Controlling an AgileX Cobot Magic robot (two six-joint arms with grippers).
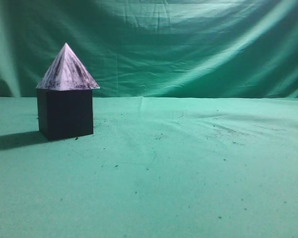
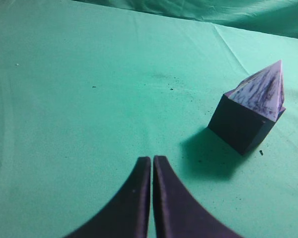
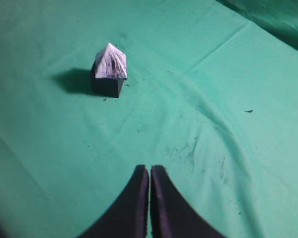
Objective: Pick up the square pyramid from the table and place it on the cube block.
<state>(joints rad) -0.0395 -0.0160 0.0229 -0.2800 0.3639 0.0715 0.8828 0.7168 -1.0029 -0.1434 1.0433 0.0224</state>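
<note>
No readable text, label, brand, number or sign anywhere in the three views.

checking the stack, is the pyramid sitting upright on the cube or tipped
Upright. The square pyramid rests base-down on the cube block, apex pointing straight up, no gripper touching it.
</note>
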